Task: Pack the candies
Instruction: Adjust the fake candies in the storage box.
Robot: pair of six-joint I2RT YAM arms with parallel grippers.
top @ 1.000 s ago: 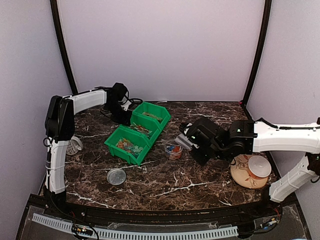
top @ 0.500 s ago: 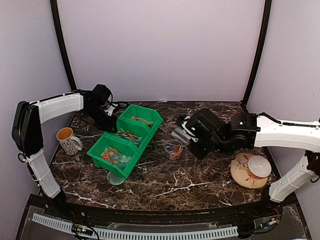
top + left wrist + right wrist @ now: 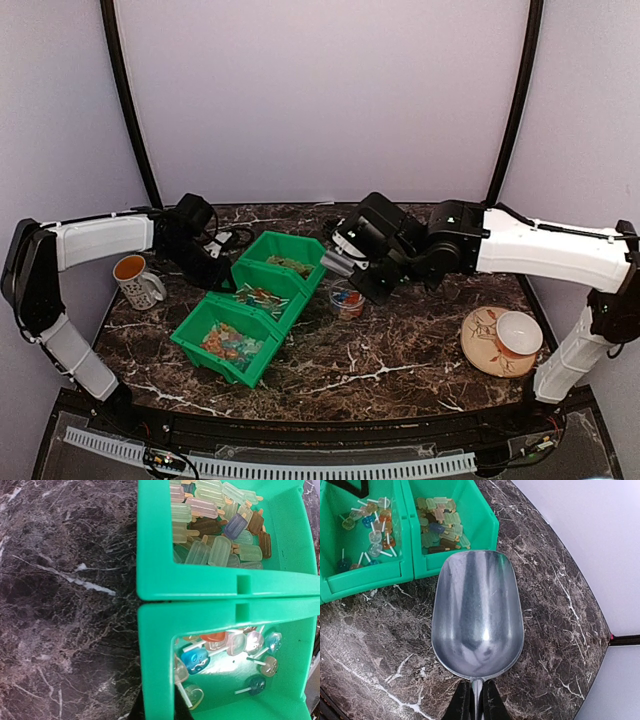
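Green plastic bins [image 3: 210, 587] with glossy candies [image 3: 228, 342] slid left.

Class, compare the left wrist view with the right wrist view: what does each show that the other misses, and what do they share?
Left wrist only: the left claw pinching the wall of the lollipop bin.
Right wrist only: an empty metal scoop, its handle clamped in the right claw, and the lilac wall beyond the table edge.
Both: the lollipop bin and the neighbouring popsicle-candy bin, side by side on the dark marble table.
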